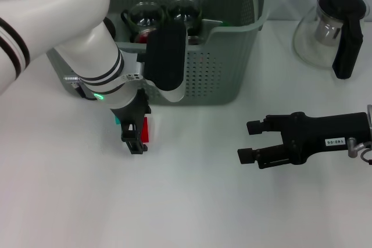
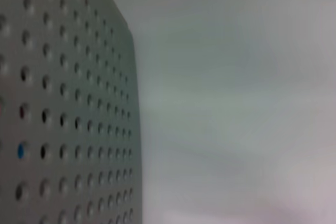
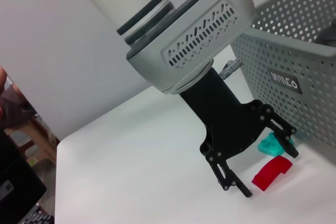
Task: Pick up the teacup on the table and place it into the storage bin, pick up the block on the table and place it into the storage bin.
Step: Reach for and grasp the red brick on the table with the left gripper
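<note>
The left claw (image 3: 265, 169) hangs released, fingers straddling the red block (image 3: 271, 172) to grasp it, the bin (image 1: 232, 56) just behind, while the right claw (image 1: 250, 142) rests released well apart

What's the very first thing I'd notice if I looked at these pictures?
Probably the big white left arm reaching down in front of the storage bin, its black left tool open over a red block on the white table, with a teal block right beside it. Next, two glass teacups sitting inside the bin. The right tool waits open on the right, near a glass teapot.
</note>
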You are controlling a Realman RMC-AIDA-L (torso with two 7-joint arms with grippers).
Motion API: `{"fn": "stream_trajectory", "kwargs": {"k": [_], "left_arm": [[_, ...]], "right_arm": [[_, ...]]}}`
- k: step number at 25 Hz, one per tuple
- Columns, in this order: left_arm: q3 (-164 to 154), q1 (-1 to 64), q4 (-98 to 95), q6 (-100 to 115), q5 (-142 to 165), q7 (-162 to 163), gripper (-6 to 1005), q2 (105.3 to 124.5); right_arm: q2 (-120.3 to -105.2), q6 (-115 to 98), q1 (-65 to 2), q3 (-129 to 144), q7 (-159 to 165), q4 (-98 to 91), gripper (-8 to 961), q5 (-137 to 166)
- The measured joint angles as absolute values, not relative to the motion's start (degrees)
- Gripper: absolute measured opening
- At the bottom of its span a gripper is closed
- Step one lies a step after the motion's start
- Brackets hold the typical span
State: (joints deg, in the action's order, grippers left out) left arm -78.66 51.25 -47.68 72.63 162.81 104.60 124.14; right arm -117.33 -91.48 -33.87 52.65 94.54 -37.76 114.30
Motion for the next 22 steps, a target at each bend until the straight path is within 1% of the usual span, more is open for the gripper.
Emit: {"fn": "stream_trajectory", "kwargs": {"k": [22], "left_arm": [[-78.8, 52.0, -45.8, 71.4, 162.9, 104.7, 772, 124.02]], "right_arm": [[-117.24, -91.4, -33.7, 52.6, 93.9, -37.0, 946, 114.1]]}}
